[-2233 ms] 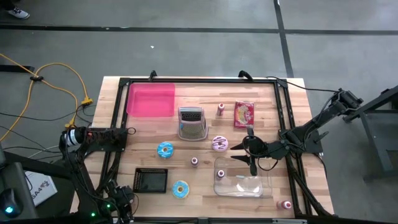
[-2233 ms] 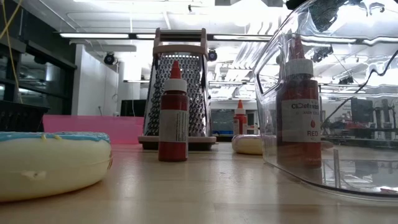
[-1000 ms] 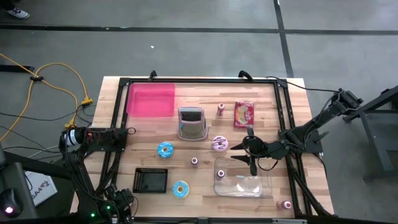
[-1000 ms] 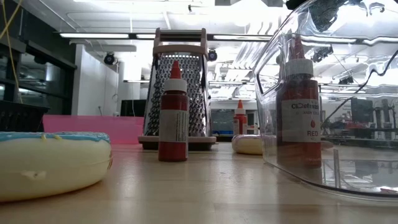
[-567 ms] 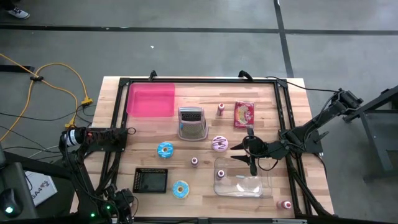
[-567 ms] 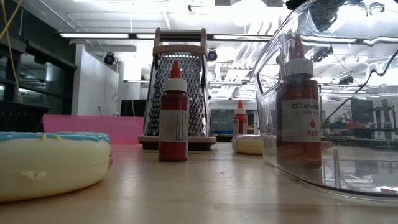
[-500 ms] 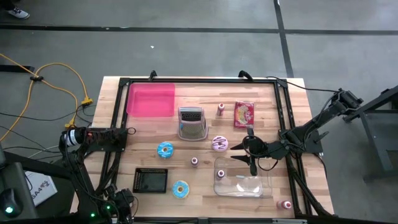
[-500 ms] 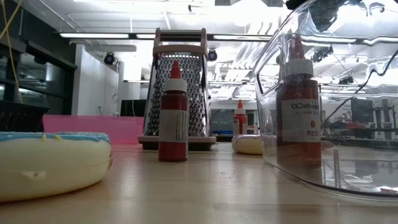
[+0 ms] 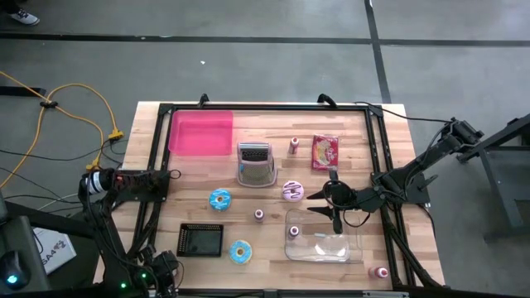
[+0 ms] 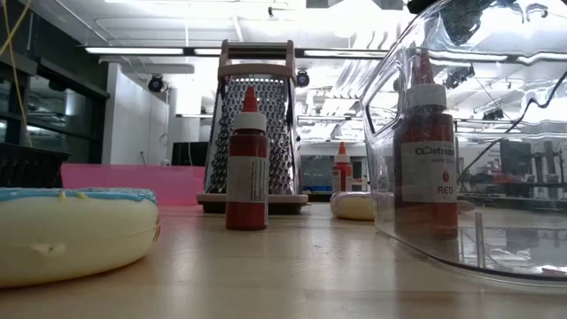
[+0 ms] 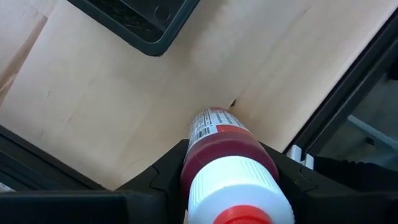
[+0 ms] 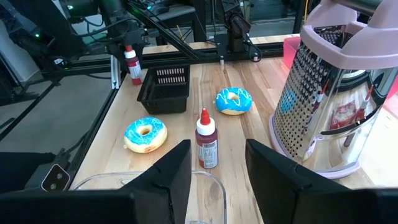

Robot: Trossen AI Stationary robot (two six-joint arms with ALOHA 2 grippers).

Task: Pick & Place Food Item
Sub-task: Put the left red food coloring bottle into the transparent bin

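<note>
Red bottle (image 11: 227, 152), white collar and red cap toward the wrist camera, body pointing down at the bare wood of the table (image 11: 112, 106). It sits between the left gripper's (image 11: 229, 180) two dark fingers (image 11: 163, 174), which press against its sides: pinched. From the right wrist view the same bottle (image 12: 132, 64) stands upright at the table's left edge, just beyond the black basket (image 12: 165, 87).

Right gripper (image 9: 325, 201) hangs over the far rim of the clear container (image 9: 325, 244), near the pink donut (image 9: 292, 191), well apart from the bottle. Fingers spread, nothing between them.
</note>
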